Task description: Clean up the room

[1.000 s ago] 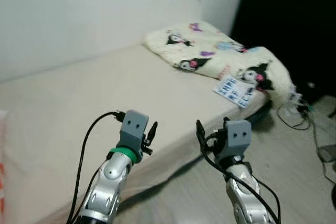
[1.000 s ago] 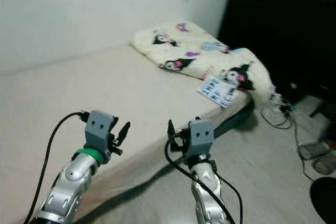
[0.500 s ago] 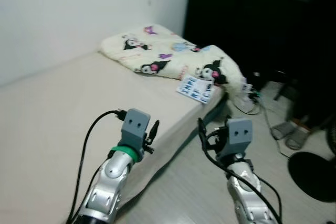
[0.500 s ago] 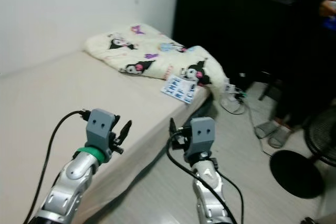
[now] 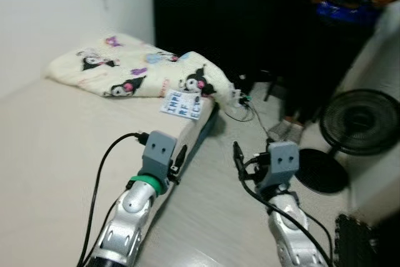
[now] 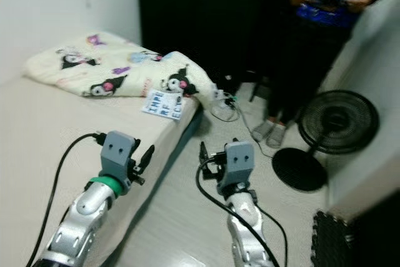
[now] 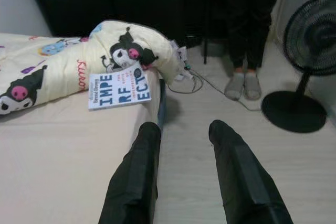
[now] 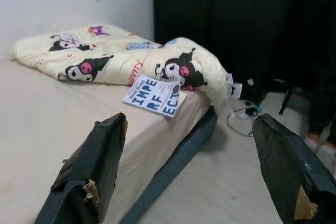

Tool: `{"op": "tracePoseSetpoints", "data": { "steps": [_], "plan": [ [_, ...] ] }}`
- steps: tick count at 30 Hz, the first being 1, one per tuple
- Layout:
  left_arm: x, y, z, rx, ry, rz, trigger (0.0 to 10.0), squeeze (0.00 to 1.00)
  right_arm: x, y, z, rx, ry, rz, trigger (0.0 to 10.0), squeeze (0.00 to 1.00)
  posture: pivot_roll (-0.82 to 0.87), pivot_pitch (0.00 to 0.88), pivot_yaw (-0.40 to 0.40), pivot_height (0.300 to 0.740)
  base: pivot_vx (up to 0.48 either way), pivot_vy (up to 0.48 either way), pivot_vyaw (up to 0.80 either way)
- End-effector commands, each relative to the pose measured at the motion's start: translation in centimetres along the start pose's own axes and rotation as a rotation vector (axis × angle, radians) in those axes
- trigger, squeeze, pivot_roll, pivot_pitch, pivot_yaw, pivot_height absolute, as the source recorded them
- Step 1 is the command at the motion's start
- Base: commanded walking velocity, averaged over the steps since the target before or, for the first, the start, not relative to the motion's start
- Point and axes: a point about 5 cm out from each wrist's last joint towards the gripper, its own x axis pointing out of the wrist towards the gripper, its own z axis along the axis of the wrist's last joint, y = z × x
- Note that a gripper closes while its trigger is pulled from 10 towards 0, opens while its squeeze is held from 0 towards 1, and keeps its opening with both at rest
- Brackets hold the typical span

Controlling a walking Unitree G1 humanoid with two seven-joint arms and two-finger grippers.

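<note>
Both my arms are raised out front, left end effector (image 7: 181, 174) and right end effector (image 8: 202, 169) open and empty. The book (image 5: 182, 104) lies on the bed (image 5: 56, 148) beside the blanket (image 5: 134, 74).

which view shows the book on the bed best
The left wrist view: the book is large, sharp and unobstructed, its cover letters readable. The right wrist view shows it smaller, at an angle. Both eye views show it small and blurred beside the blanket.

Book (image 7: 119, 91) flat on bed (image 7: 63, 150), apparently closed.
</note>
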Motion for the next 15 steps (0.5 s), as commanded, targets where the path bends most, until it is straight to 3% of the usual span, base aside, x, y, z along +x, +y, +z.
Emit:
{"op": "tracePoseSetpoints", "data": {
  "steps": [1, 15],
  "plan": [
    [-0.09, -0.43, -0.43, 0.001, 0.023, -0.013, 10.0, 0.0, -0.43, -0.62, -0.52, 0.003, 0.026, -0.02, 10.0, 0.0, -0.13, 0.036, 0.056, 0.74, 0.0, 0.0, -0.8],
    [-0.23, -0.44, -0.82, 0.009, 0.034, -0.015, 10.0, 0.0, -0.5, -0.6, -0.63, 0.003, 0.031, -0.021, 10.0, 0.0, -0.13, 0.037, 0.059, 0.74, 0.0, 0.0, -0.8]
  ]
}}
